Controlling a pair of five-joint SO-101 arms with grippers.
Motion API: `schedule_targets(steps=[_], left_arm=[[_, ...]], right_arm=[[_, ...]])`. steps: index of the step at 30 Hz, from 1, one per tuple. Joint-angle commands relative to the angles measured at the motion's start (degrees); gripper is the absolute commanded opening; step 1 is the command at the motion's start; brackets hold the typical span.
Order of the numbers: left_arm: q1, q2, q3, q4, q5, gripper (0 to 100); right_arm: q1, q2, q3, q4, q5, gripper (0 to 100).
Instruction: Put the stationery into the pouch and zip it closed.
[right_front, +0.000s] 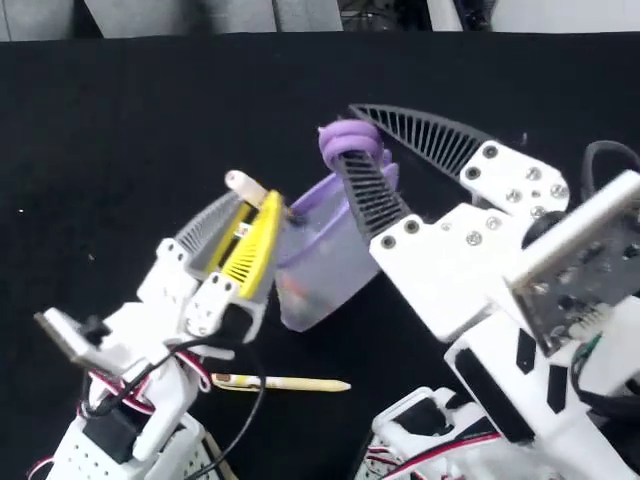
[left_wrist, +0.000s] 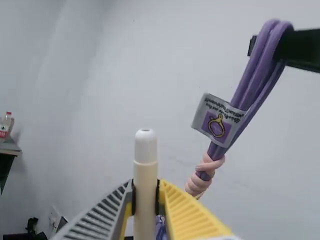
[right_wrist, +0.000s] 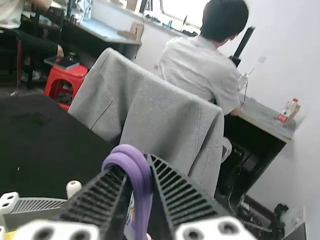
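The left gripper (right_front: 255, 205) pinches 1 cream pen (right_front: 243, 184). The right gripper (right_front: 345, 135) clamps the strap (right_front: 362, 142) of the purple pouch (right_front: 320, 265). 1 pencil (right_front: 285, 382) lies at the pouch's 6 o'clock.

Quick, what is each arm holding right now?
Left end effector: closed on a cream pen.
Right end effector: closed on the purple pouch's strap.

Left claw (left_wrist: 145, 189) grips cream pen (left_wrist: 145, 160); tagged purple pouch strap (left_wrist: 256, 75) hangs beside.
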Motion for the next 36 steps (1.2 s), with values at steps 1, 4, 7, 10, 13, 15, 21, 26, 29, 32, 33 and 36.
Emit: schedule_targets(steps=[1, 4, 7, 10, 13, 15, 21, 26, 29, 32, 33, 36], left_arm=[[4.26, -0.18, -1.01, 4.22, -0.79, 7], [4.35, -0.18, -1.10, 8.88, -0.79, 15], [4.62, -0.09, -3.03, 15.65, -4.57, 16], [4.70, -0.09, -7.69, 21.10, -6.68, 16], [4.70, -0.09, -13.32, 24.18, -6.59, 16], [4.26, -0.09, -16.84, 25.67, -6.59, 16], [-0.66, 1.85, -22.64, 26.90, -5.71, 16], [-18.07, 10.99, -23.16, 26.37, 4.66, 16], [-24.57, 19.16, -23.16, 26.55, 10.29, 16], [-26.95, 27.43, -22.90, 26.90, 11.96, 16], [-27.30, 29.89, -22.73, 26.99, 11.96, 16], [-27.38, 37.10, -22.90, 30.68, 11.96, 16]], right_arm=[[-0.53, -1.19, -2.42, 2.90, 0.70, 1.1], [-0.53, -2.15, -1.98, 2.81, 0.70, 1.1], [-0.53, -2.51, -2.07, 2.81, 0.70, 1.1], [-0.53, -2.07, -1.89, 2.73, 0.70, 1.1], [-0.53, -1.98, -1.80, 2.64, 0.70, 1.1], [-0.53, -1.98, -1.80, 2.46, 0.70, 1.1], [-0.53, -1.98, -1.80, 2.37, 0.70, 1.1], [-0.53, -1.98, -1.80, 2.37, 0.70, 1.1], [-0.53, -1.98, -1.80, 2.37, 0.70, 1.1], [-0.53, -1.98, -1.80, 2.37, 0.70, 1.1], [-0.53, -1.98, -1.80, 2.37, 0.70, 1.1], [-0.53, -1.98, -1.80, 2.37, 0.70, 1.1]])
